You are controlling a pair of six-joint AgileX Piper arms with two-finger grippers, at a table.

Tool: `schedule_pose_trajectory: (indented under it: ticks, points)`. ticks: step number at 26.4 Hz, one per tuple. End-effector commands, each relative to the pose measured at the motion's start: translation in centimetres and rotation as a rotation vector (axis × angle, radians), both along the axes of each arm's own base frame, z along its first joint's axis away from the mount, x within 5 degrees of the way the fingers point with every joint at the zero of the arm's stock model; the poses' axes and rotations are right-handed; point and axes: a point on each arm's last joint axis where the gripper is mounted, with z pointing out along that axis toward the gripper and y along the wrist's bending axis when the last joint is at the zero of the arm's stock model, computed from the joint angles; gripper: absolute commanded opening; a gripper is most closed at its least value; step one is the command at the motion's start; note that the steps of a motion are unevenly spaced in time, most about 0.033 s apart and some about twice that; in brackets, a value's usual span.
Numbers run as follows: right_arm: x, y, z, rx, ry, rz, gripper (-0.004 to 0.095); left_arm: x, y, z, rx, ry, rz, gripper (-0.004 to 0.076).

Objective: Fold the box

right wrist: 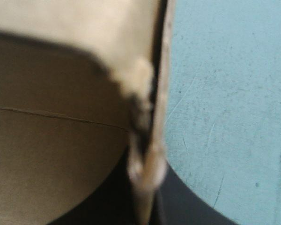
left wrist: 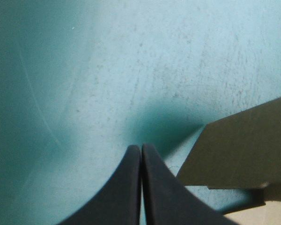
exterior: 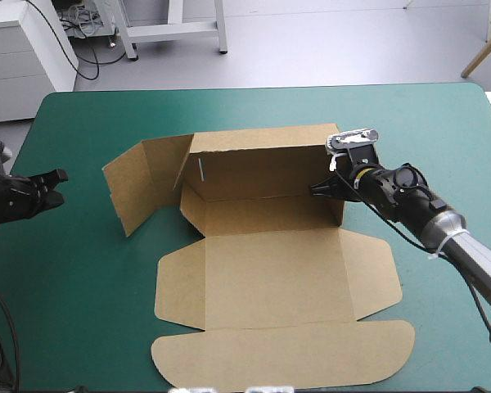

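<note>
Teal-green bench (exterior: 442,115) carrying the brown box (exterior: 270,270) at its middle, back wall (exterior: 262,168) standing, front panels lying flat, right jaws pinching the box's right end, left jaws sitting closed and empty near the left side, not touching.

Brown cardboard box sheet (exterior: 270,278) on a teal-green table cover (exterior: 82,270).
I see no print on either; the fin-fingered left gripper (left wrist: 141,149) is solid black, and the cover seems faintly scratched.
</note>
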Motion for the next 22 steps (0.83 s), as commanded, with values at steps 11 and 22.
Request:
schedule_pose_trajectory:
  ticks: [11, 22]
  points:
    - [-0.3, -0.6, 8.2, 0.029, -0.032, -0.046, -0.0018, -0.7, 1.0, -0.2, -0.068, -0.116, 0.155, -0.0010]
    - [-2.6, -0.6, 12.3, 0.057, 0.153, -0.016, -0.0018, -0.7, 1.1, -0.2, -0.066, -0.116, 0.155, -0.0010]
